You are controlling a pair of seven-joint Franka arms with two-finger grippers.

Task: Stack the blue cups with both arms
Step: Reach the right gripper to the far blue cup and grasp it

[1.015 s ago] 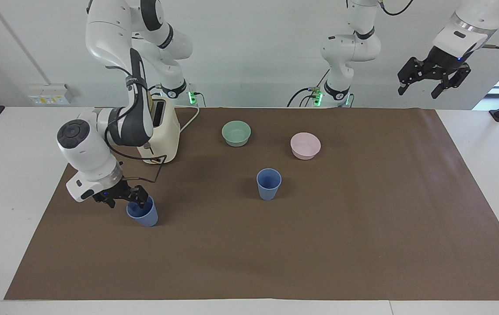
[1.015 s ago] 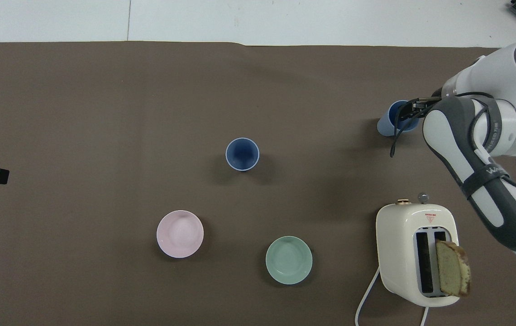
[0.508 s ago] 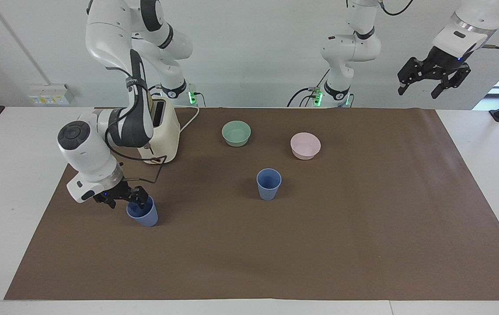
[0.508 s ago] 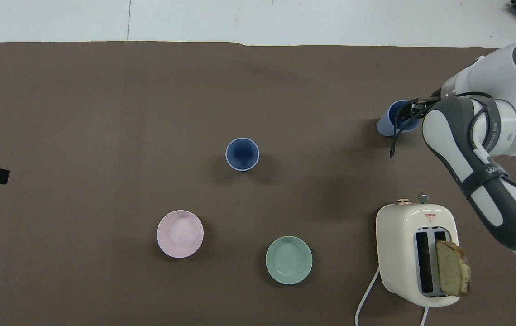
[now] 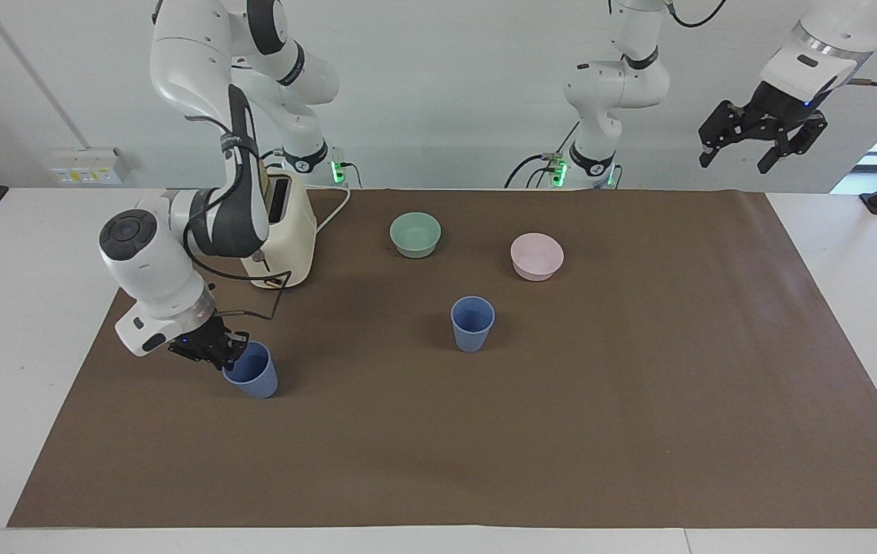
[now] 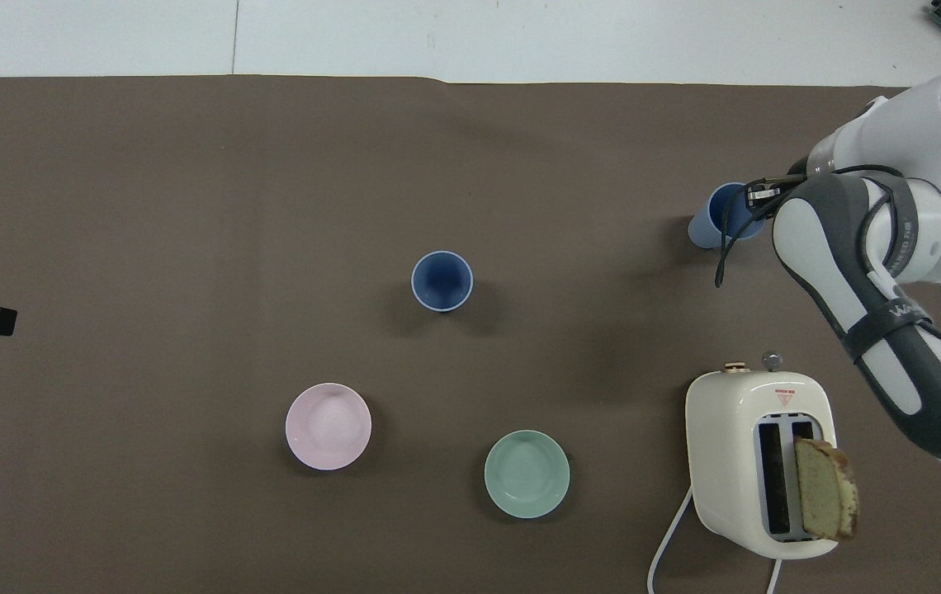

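One blue cup [image 5: 472, 323] stands upright mid-mat; it also shows in the overhead view [image 6: 442, 281]. The second blue cup [image 5: 254, 375] stands toward the right arm's end of the table, farther from the robots than the toaster, and shows in the overhead view [image 6: 714, 224]. My right gripper [image 5: 228, 356] is down at this cup, its fingers closed on the rim on the side toward the right arm's end; in the overhead view the right gripper [image 6: 755, 198] sits over the rim. My left gripper [image 5: 761, 137] waits high in the air past the left arm's end of the mat, fingers spread and empty.
A cream toaster [image 5: 285, 231] with a slice of bread [image 6: 825, 488] stands near the right arm's base. A green bowl [image 5: 415, 233] and a pink bowl [image 5: 537, 255] sit nearer to the robots than the middle cup. A brown mat [image 5: 638, 400] covers the table.
My right gripper's fingers, spread around the cup's rim before, have drawn together on it. The cup has stayed on the mat. The left arm has not moved.
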